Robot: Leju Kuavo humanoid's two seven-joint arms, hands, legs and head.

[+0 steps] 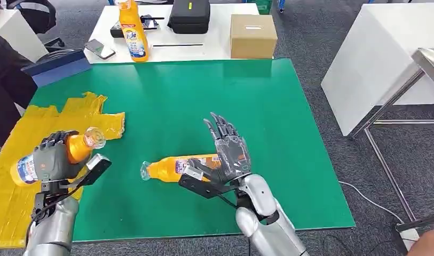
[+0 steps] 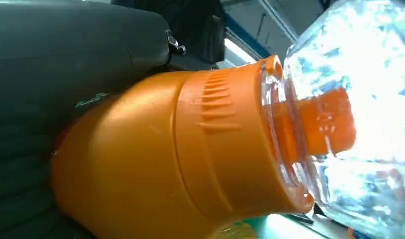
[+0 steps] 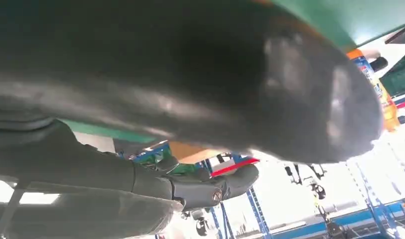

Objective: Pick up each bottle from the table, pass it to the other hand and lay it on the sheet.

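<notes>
A: Start at the left. What has the left hand [image 1: 53, 159] got?

B: It grips an orange bottle [image 1: 70, 152] around the body, held above the yellow sheet [image 1: 12, 160] at the near left of the green table [image 1: 289, 133]. The bottle is tipped, its clear cap [image 1: 95, 137] pointing right and away. In the left wrist view the orange shoulder [image 2: 165, 154] and the faceted clear cap [image 2: 359, 114] loom close.

A: How would you expect it to handle?

B: My guess is stiff plastic, smooth, maybe a little slippery at the label. It looks full, so moderately heavy. The broad body is the place to hold it; the cap is narrow and glossy.

A: And towards the middle?

B: A second orange bottle [image 1: 174, 167] lies on its side on the green table, cap to the left. The right hand [image 1: 229, 151] is at its base end, just right of it, fingers spread and pointing away, holding nothing. Whether the palm touches the bottle, I cannot tell.

A: Anything far off?

B: A third bottle [image 1: 133, 32] stands upright on the white table [image 1: 214, 45], left of a cardboard box [image 1: 252, 36].
</notes>
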